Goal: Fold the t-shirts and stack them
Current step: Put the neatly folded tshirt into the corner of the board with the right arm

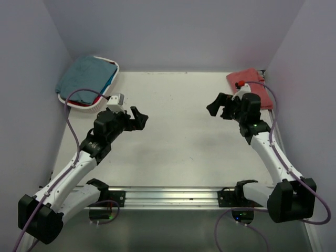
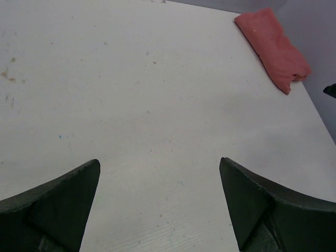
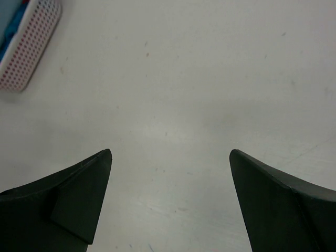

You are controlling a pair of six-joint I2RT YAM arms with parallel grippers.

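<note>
The left gripper [image 1: 137,119] holds its jaws spread wide with nothing between them, and its wrist view shows only bare table [image 1: 178,142] in the gap; the right gripper [image 1: 218,107] stands just as wide and just as empty; both are over the middle of the table, facing one another. Further out, the red shirt [image 1: 247,79] lies folded flat in the far right corner, just behind the right gripper; the teal shirt [image 1: 86,73] is heaped in the white basket [image 1: 79,104] at the far left corner, near the left gripper, with a strip of bright blue cloth showing beneath it. The step in hand looks to be fetching the next shirt; the left arm is the nearer one; it should pinch only the teal layer, near a shoulder or hem, lift it clear of the rim so the basket does not drag or tip, and spread it on the bare middle where both arms can flatten it; the red shirt is best left alone as the base of the stack.
</note>
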